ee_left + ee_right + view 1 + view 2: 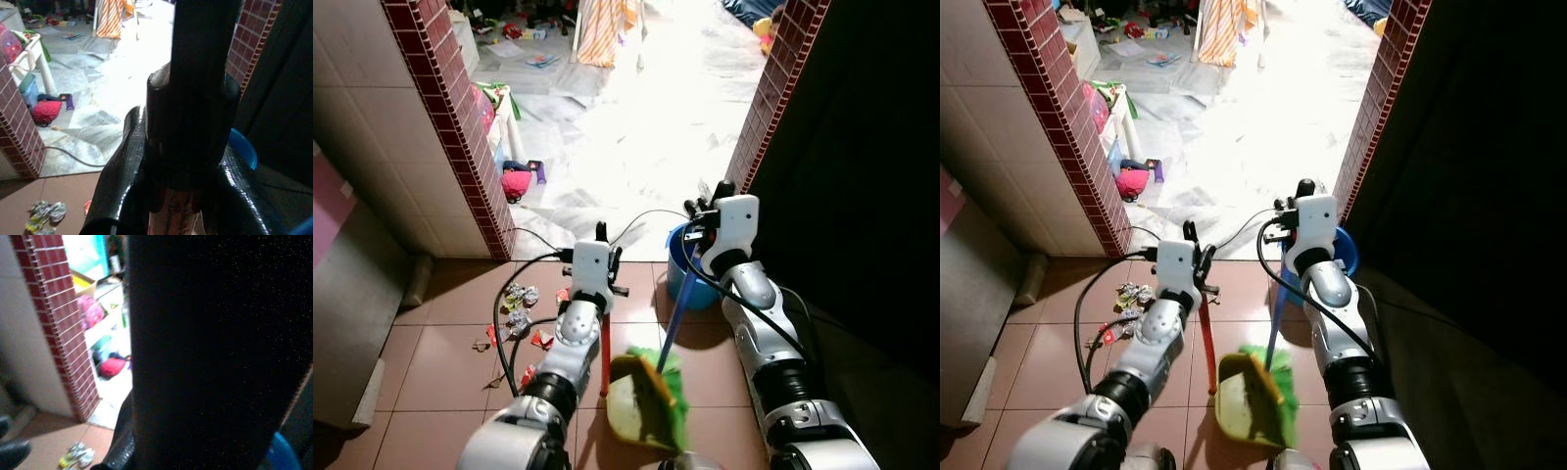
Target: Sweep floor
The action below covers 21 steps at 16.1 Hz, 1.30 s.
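Tiled floor (pixel 440 372), litter (pixel 519 299) beside left end effector (pixel 601 235)

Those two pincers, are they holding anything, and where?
Left pincer grips the red dustpan handle at its top; right pincer grips the blue broom handle near its top.

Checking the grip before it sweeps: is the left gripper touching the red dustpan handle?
Touching. In the left wrist view the left gripper has its black fingers closed around the red dustpan handle, with no gap visible.
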Motion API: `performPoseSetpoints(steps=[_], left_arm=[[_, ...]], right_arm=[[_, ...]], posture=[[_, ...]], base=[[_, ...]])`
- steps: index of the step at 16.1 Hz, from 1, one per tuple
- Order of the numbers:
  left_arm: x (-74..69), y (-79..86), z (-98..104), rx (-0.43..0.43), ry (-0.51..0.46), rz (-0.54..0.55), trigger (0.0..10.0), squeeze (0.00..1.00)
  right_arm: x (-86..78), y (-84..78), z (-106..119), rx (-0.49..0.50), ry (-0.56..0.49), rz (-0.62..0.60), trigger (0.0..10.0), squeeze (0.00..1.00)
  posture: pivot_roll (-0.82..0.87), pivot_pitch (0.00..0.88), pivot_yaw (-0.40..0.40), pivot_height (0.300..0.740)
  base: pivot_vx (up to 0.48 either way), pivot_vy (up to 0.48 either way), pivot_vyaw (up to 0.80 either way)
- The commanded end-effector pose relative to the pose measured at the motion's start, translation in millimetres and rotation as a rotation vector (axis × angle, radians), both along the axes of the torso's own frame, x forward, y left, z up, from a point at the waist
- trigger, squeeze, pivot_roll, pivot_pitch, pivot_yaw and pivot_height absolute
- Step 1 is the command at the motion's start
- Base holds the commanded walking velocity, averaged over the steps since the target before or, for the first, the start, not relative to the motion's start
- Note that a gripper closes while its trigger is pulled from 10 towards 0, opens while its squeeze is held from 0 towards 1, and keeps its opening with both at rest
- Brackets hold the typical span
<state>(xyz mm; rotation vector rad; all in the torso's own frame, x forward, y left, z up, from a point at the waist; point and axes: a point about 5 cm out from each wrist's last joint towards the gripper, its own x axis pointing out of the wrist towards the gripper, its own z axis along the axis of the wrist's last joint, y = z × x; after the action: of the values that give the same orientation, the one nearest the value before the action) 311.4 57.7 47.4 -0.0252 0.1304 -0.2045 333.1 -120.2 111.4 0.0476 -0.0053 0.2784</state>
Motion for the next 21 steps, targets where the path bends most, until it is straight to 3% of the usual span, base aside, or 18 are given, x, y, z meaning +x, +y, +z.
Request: performPoseSetpoints(steps=[1, 2, 5, 7, 9, 11, 16, 19, 21], left_arm=[[3.2, 3.1, -0.3, -0.002, 0.026, 0.017, 10.0, 0.0], [4.3, 15.2, -3.9, 0.009, 0.044, 0.063, 10.0, 0.0], [1.9, 27.2, -9.6, 0.019, 0.049, 0.058, 10.0, 0.0], [-1.2, 36.8, -16.8, -0.008, 0.089, 0.105, 10.0, 0.0], [-1.4, 40.1, -18.4, -0.02, 0.101, 0.127, 10.0, 0.0], [-1.4, 40.4, -18.6, -0.007, 0.099, 0.122, 10.0, 0.0], [-1.7, 39.2, -19.1, 0.006, 0.099, 0.113, 10.0, 0.0], [-1.1, 38.9, -18.3, 0.003, 0.096, 0.114, 10.0, 0.0], [2.5, 40.0, -12.6, 0.007, 0.065, 0.121, 10.0, 0.0]], right_arm=[[0.8, 3.7, -0.3, 0.045, 0.059, 0.044, 10.0, 0.0], [-3.0, 11.8, 4.0, 0.103, 0.122, 0.163, 10.0, 0.0], [-14.8, 25.0, 34.8, 0.093, 0.101, 0.471, 10.0, 0.0], [-20.5, 25.4, 57.9, 0.043, 0.045, 0.606, 10.0, 0.0], [-22.3, 20.1, 72.4, 0.042, 0.007, 0.661, 10.0, 0.0], [-19.7, 10.0, 94.6, 0.001, -0.096, 0.675, 10.0, 0.0], [-5.6, -8.8, 140.3, -0.041, -0.315, 0.539, 10.0, 0.0], [2.3, -20.1, 144.1, -0.094, -0.362, 0.443, 10.0, 0.0], [10.0, -30.3, 121.8, -0.138, -0.317, 0.324, 10.0, 0.0]], posture=[[-0.06, 0.0, 0.0, 0.74], [-0.06, 0.0, -0.001, 0.74], [-0.06, 0.0, -0.004, 0.74], [-0.07, 0.0, -0.005, 0.74], [-0.07, 0.0, -0.007, 0.74], [-0.07, 0.0, -0.003, 0.74], [-0.07, 0.0, 0.002, 0.74], [-0.08, 0.0, 0.001, 0.74], [-0.07, 0.0, 0.0, 0.74]], base=[[0.0, 0.0, 0.0], [0.0, 0.0, 0.0], [0.0, 0.0, 0.0], [0.0, 0.0, 0.0], [0.0, 0.0, 0.0], [0.0, 0.0, 0.0], [0.0, 0.0, 0.0], [0.0, 0.0, 0.0], [0.0, 0.0, 0.0]])
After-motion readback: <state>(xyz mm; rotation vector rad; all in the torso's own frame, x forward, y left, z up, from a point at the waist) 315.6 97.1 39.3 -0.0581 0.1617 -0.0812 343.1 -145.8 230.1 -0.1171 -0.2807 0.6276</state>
